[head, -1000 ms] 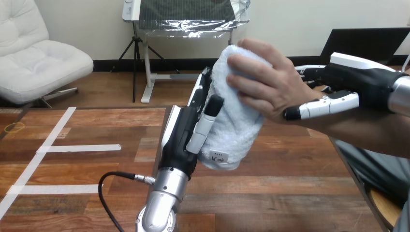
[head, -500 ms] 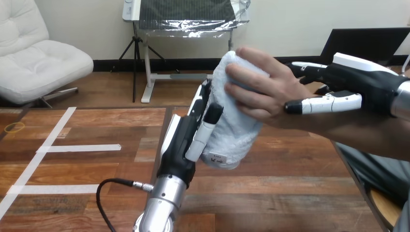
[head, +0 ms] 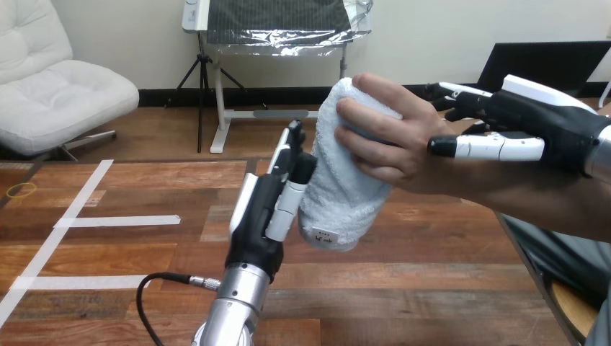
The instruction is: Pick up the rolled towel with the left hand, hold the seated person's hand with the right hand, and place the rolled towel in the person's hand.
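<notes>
Left robot hand [head: 258, 216] stood open beside the rolled towel [head: 339, 184], person's hand [head: 393, 137] gripped it, right robot hand [head: 544, 122] stood open at the person's wrist [head: 465, 179].

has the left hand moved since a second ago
Yes. Against the tape lines on the table, the left hand has slid left and slightly down, its thumb now at the rolled towel's left edge.

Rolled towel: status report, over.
Left hand open, fingers straight along the rolled towel's side. Right hand open at the person's wrist. Towel upright in the person's hand, above the table. Nothing in the way.
</notes>
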